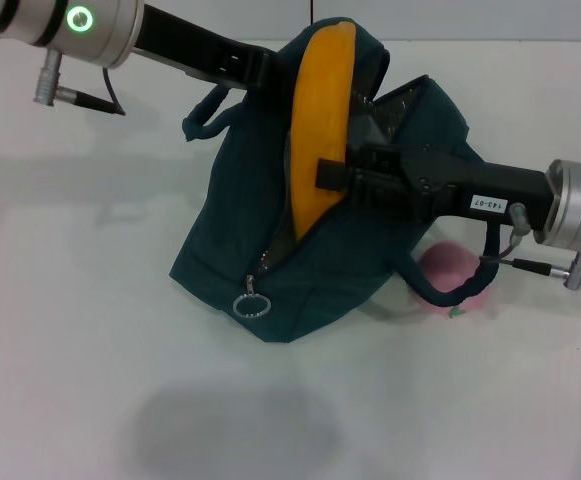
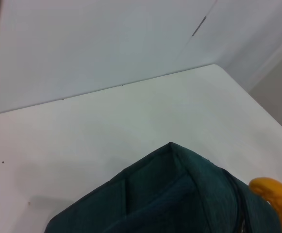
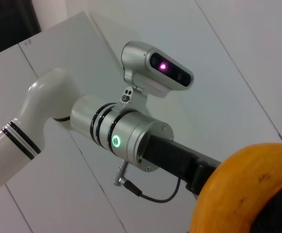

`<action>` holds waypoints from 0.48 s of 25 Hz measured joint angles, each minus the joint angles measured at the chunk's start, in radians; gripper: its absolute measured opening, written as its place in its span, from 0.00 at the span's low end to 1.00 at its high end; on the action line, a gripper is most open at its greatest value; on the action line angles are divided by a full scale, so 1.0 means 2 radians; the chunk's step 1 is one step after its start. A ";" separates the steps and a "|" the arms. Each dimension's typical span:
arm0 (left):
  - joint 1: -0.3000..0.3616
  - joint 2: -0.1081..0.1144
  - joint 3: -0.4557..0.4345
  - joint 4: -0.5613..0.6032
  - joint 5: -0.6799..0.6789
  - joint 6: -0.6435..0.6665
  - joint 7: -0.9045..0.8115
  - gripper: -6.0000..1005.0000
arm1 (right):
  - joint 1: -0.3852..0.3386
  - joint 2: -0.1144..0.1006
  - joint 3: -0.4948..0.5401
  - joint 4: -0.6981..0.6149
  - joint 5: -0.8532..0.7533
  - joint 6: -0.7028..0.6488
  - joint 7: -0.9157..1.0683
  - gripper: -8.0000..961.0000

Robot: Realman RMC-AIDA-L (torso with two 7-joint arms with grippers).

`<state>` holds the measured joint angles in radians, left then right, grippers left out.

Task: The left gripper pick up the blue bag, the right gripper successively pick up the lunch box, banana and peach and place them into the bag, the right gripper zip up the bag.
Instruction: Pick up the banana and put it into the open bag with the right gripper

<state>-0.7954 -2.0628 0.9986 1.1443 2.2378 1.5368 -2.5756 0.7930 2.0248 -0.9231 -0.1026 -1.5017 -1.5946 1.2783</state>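
Note:
The blue bag (image 1: pixel 240 230) stands lifted at the table's middle, its zip open along the front. My left gripper (image 1: pixel 265 72) holds the bag's top edge, next to a handle. My right gripper (image 1: pixel 332 178) is shut on the banana (image 1: pixel 320 120), which stands nearly upright with its lower end inside the bag's opening. The pink peach (image 1: pixel 450 265) lies on the table right of the bag, behind a hanging strap. The lunch box is out of view. The left wrist view shows the bag (image 2: pixel 170 194) and the banana's tip (image 2: pixel 276 194). The right wrist view shows the banana (image 3: pixel 247 189) close up.
A metal zip ring (image 1: pixel 253 303) hangs at the low end of the bag's zip. The white table (image 1: pixel 90 350) spreads out around the bag; its far corner (image 2: pixel 213 65) meets the wall. My left arm (image 3: pixel 131 138) and its wrist camera (image 3: pixel 155 68) show in the right wrist view.

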 joint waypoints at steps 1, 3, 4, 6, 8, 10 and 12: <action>0.000 0.000 0.000 0.000 0.000 0.000 0.000 0.12 | -0.003 0.000 -0.003 -0.006 0.000 -0.001 0.004 0.47; 0.000 0.000 0.000 0.000 0.000 0.000 0.000 0.12 | -0.005 0.000 -0.006 -0.013 0.000 -0.003 0.008 0.48; 0.000 0.000 0.000 0.000 0.000 0.000 0.000 0.12 | -0.017 0.000 -0.026 -0.043 0.000 -0.006 0.027 0.48; 0.000 0.001 0.000 0.000 0.000 0.000 0.000 0.12 | -0.025 0.001 -0.040 -0.062 0.000 -0.006 0.046 0.48; 0.000 0.001 0.000 0.000 0.000 0.000 0.000 0.12 | -0.035 -0.002 -0.058 -0.086 0.000 -0.003 0.084 0.49; -0.001 0.001 0.000 0.000 0.000 0.000 0.000 0.12 | -0.038 -0.003 -0.063 -0.094 0.000 -0.003 0.096 0.49; -0.001 0.001 0.000 0.000 0.000 0.000 0.000 0.12 | -0.045 -0.005 -0.069 -0.110 -0.004 -0.001 0.118 0.49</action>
<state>-0.7972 -2.0616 0.9987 1.1443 2.2383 1.5372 -2.5756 0.7025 2.0141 -1.0616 -0.3225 -1.5104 -1.5962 1.5136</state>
